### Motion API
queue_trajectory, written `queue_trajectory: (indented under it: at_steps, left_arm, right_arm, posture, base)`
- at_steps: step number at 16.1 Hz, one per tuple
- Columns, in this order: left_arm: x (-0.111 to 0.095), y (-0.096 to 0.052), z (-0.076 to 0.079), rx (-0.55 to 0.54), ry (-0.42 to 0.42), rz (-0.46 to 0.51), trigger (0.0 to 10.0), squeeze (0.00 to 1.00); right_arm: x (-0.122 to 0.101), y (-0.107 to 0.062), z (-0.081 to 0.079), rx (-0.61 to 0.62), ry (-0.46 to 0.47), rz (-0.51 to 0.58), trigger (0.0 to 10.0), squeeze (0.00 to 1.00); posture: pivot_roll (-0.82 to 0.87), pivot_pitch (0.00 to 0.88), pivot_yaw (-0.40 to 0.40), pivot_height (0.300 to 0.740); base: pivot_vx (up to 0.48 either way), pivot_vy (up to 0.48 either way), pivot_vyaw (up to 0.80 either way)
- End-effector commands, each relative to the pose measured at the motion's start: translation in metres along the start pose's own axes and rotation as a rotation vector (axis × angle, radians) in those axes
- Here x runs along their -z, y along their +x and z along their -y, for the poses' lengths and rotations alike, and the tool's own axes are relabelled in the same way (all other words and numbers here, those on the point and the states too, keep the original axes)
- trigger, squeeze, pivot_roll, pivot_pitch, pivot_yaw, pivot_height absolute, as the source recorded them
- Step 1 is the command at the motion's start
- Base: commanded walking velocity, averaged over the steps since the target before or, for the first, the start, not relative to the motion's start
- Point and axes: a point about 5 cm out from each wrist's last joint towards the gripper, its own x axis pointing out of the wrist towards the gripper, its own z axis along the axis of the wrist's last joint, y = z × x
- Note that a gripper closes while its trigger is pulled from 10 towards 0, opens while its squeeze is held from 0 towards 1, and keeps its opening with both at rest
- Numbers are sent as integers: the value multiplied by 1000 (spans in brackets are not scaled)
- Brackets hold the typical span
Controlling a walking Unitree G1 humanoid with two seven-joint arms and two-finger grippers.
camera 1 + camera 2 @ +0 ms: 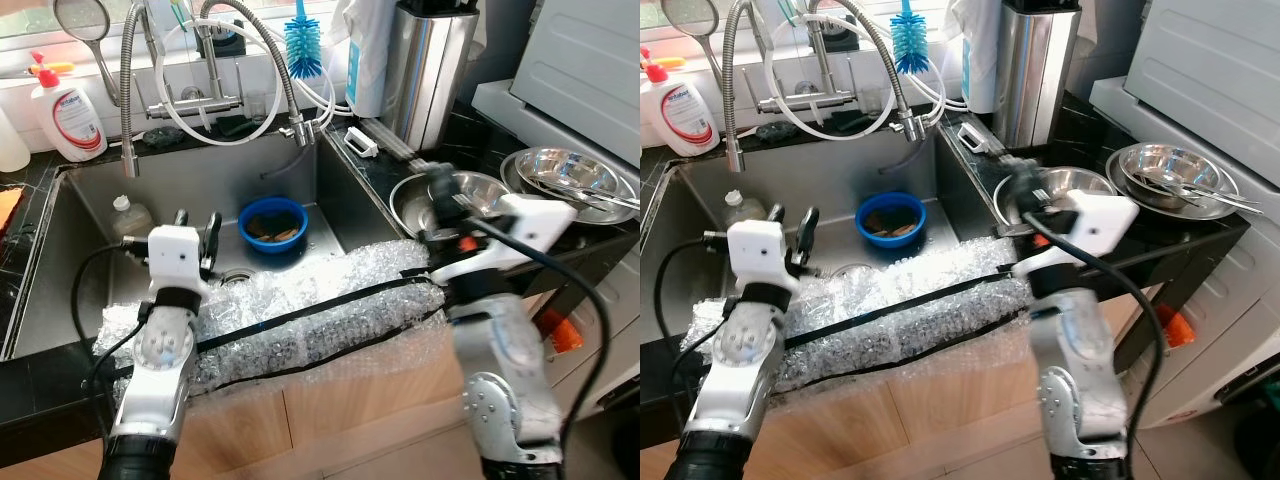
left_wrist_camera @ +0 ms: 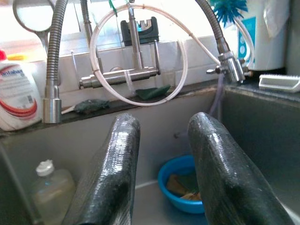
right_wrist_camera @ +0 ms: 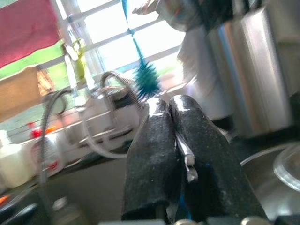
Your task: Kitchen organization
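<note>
Both silver arms reach forward from the lower edge of the head views, elbows bent. The left gripper [image 1: 196,228] is raised at the end of an upright forearm, its jaws parted with a clear gap between the two black fingers [image 2: 115,173]. The right gripper [image 1: 441,192] angles up and inward, its jaws pressed together around a thin metal piece [image 3: 186,157].

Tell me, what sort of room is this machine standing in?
A home kitchen, most likely. It faces a steel sink with a pull-out tap, a blue bowl inside it, and metal bowls stacked on the dark counter.
</note>
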Motion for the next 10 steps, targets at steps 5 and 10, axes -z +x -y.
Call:
queue_trajectory:
  at_steps: [5, 10]
  left_arm:
    - [-8, 10, -28, -65, -153, -14, 10000, 0]
    - [-20, 18, -38, -76, -398, 9, 10000, 0]
  right_arm:
    - [11, -5, 8, -21, 345, -18, 10000, 0]
    - [12, -16, 19, -113, 442, -60, 10000, 0]
  posture:
    - [-38, 0, -2, 740]
    - [-30, 0, -2, 740]
  base:
    - [0, 0, 0]
    - [0, 0, 0]
